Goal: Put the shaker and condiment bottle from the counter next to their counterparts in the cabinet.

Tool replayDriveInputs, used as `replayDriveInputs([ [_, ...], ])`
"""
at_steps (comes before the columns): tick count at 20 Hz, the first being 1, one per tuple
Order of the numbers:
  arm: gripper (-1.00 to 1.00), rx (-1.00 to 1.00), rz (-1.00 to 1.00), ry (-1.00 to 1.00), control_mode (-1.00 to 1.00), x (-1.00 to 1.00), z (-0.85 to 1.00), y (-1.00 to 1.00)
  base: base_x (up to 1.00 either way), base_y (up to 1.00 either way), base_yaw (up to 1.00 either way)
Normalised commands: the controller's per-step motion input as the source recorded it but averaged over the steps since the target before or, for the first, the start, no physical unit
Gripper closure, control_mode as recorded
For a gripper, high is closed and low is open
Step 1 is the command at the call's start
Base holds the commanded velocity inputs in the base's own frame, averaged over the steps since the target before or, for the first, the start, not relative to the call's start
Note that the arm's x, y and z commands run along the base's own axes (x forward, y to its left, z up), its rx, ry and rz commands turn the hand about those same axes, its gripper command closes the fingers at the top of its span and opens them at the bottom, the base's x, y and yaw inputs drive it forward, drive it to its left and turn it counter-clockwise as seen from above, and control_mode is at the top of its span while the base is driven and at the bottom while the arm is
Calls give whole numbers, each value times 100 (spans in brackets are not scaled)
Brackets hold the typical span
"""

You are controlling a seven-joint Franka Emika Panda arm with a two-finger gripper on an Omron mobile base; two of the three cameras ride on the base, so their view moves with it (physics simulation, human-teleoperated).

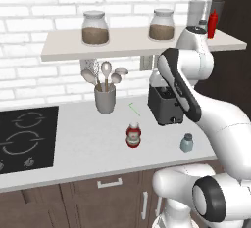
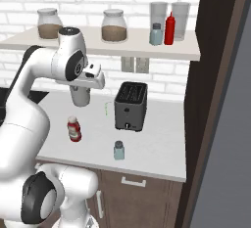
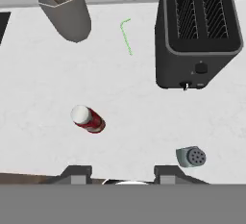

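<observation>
Dark red condiment bottle and shaker stand untouched on table; tool spread above; next, descend to grasp.

Dark red condiment bottle, whitish cap; blue-grey shaker; black toaster.
</observation>
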Motion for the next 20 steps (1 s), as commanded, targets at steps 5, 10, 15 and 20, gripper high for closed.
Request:
replayDriveInputs([
  [5,-100,3,0,-18,-100,-39,-12,-5,0,0,0],
  [10,-100,1,6,-14,-100,-70,-25,-21,0,0,0],
  [15,-100,2,34,-20,-100,-30,-45,-16,0,0,0],
  [20,-100,9,55,-31,-100,0,-87,8,0,0,0],
])
